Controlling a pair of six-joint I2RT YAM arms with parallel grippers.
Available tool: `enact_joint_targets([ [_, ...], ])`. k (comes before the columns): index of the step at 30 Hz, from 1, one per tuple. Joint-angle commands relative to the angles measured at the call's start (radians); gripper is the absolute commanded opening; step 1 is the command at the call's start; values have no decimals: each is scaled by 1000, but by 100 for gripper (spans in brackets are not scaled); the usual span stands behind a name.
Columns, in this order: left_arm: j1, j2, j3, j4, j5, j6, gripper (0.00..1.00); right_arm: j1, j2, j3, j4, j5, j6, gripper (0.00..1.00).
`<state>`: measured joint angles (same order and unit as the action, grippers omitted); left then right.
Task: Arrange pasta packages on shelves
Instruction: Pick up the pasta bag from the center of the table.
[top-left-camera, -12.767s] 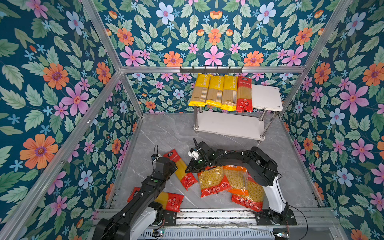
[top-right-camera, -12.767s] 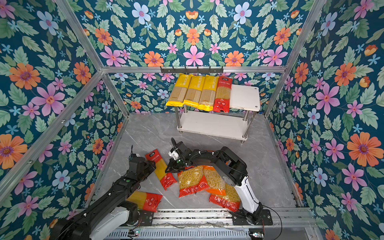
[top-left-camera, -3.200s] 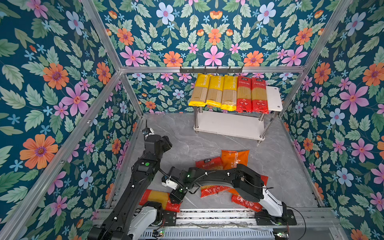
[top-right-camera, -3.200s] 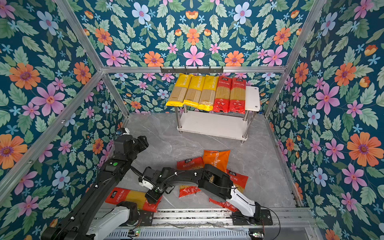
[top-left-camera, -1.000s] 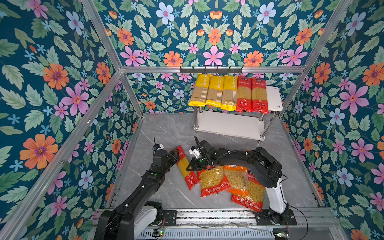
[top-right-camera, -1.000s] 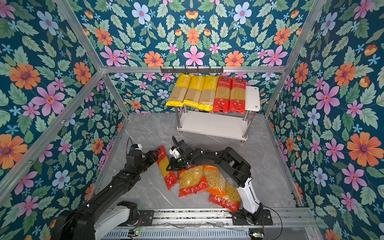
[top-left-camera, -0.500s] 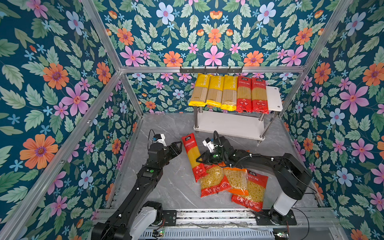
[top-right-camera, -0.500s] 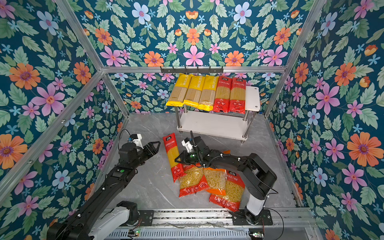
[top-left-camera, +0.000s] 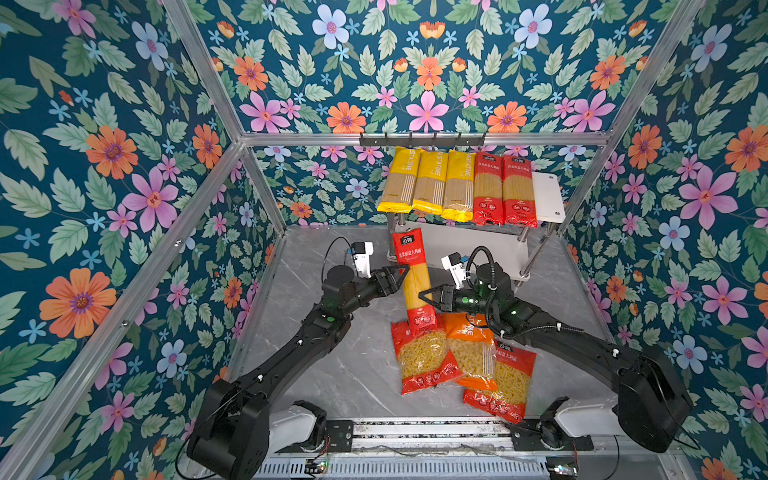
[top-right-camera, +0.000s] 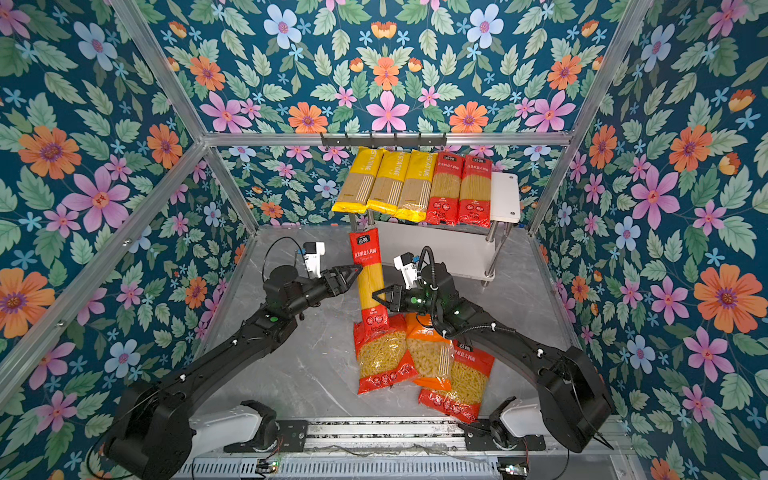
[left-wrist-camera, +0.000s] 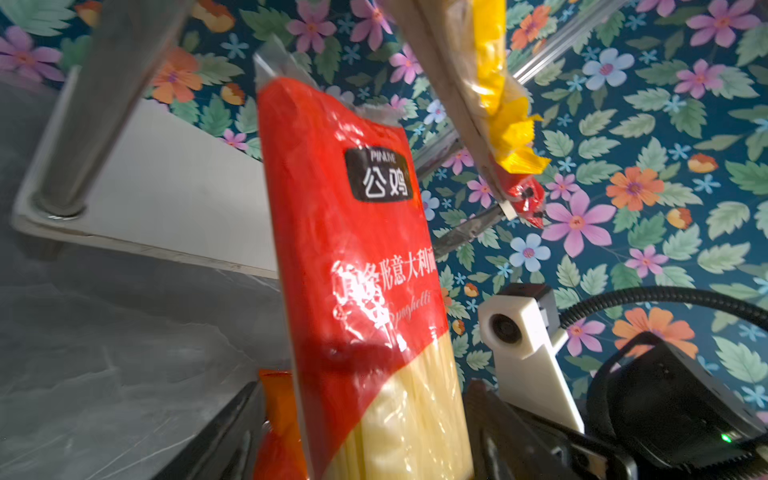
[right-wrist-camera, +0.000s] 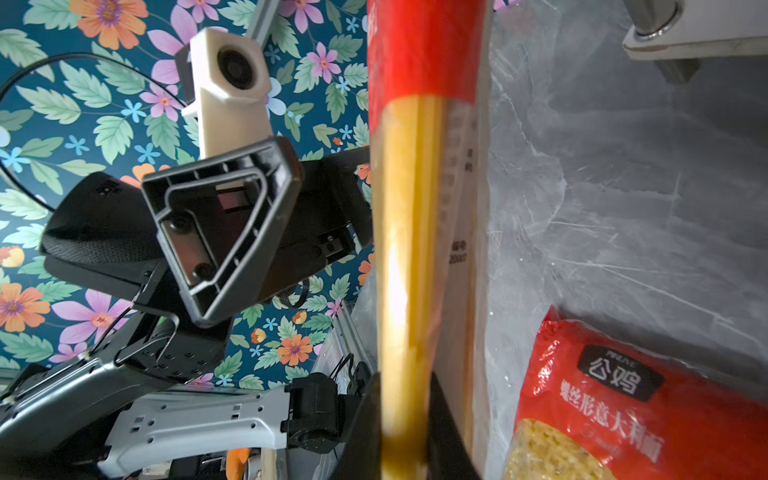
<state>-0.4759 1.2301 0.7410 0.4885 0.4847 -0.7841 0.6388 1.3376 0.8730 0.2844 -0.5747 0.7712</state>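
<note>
**Holding red spaghetti pack (top-left-camera: 417, 279) up in front of shelves (top-left-camera: 548, 195)**

Pinched tight near its lower end by right gripper (top-left-camera: 424, 297). Higher, more upright and nearer the rack than half a second ago, top end at the front left post. Straddled now by left gripper (top-left-camera: 401, 277), jaws spread wide, not clamping.

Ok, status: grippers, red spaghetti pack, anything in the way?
Left gripper open, jaws either side of red spaghetti pack. Right gripper shut on it, pack roughly upright. Shelf top holds five packs, one end bare. Nothing seen blocking.
</note>
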Motion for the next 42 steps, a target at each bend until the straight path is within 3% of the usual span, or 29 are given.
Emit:
enact_joint_targets([
  [1,-13,15,27,55,14,42,80,-3,-29,1,98,-17,-45,0],
  [16,-27,15,54,23,47,182,81,-47,-90,-6,56,-30,-58,0],
  [26,-24,27,-7,182,139,139,82,-47,-115,35,40,-65,-61,0],
  [33,-28,96,14,298,219,69,74,-48,-135,43,-20,-93,-112,0],
  [42,-54,131,49,380,264,23,62,-47,-168,59,-45,-230,-126,0],
])
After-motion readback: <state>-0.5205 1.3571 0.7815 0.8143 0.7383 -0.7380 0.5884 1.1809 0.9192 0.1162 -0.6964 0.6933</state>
